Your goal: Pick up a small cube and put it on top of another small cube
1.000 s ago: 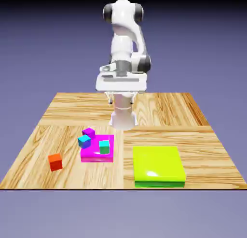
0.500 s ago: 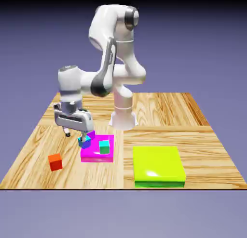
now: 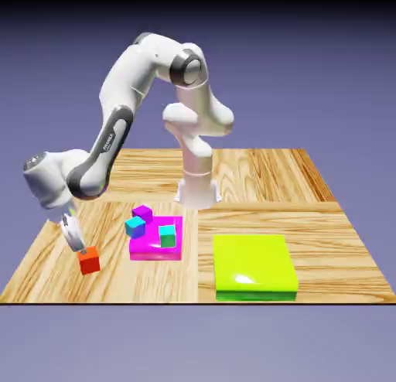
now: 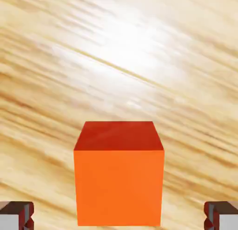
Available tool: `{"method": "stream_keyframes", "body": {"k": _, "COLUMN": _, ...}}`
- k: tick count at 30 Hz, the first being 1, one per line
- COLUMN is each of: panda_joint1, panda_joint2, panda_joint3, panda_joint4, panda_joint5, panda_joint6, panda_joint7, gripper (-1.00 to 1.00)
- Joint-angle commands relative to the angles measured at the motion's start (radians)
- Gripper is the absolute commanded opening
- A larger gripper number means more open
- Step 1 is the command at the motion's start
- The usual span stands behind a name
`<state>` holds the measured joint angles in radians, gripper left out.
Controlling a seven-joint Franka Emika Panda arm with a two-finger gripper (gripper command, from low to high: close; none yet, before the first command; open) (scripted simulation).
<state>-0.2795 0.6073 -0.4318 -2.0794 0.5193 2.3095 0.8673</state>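
Gripper (image 4: 119,216) now above red-orange cube (image 4: 119,187)

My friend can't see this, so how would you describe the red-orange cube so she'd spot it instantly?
Find the wooden table, then the magenta block. The cube sits on bare wood, toward the exterior view's left, the only red-orange one.

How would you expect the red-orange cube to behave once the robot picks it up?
The red-orange cube looks like a solid block with crisp edges, so it would probably stay stiff when squeezed. Its flat, parallel sides should sit squarely in the open claw with little tendency to roll. Its squat shape suggests it would slide rather than tip if nudged.
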Motion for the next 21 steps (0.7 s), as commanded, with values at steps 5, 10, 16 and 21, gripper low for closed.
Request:
{"method": "stream_keyframes", "body": {"k": 5, "panda_joint1": 0.016, "panda_joint2": -0.058, "panda_joint3": -0.034, "panda_joint4": 0.008, "panda_joint5": -0.044, "panda_joint6": -0.061, "panda_joint7": 0.028, "gripper": -1.0}}
{"method": "stream_keyframes", "body": {"k": 10, "panda_joint1": 0.026, "panda_joint2": -0.239, "panda_joint3": -0.042, "panda_joint4": -0.086, "panda_joint5": -0.172, "panda_joint6": -0.129, "panda_joint7": 0.039, "gripper": -1.0}}
{"method": "stream_keyframes", "body": {"k": 16, "panda_joint1": 0.02, "panda_joint2": -0.457, "panda_joint3": -0.008, "panda_joint4": -0.253, "panda_joint5": -0.324, "panda_joint6": -0.155, "panda_joint7": 0.017, "gripper": -1.0}}
{"method": "stream_keyframes", "body": {"k": 21, "panda_joint1": 0.016, "panda_joint2": -0.638, "panda_joint3": 0.02, "panda_joint4": -0.391, "panda_joint5": -0.45, "panda_joint6": -0.177, "panda_joint7": -0.001, "gripper": -1.0}}
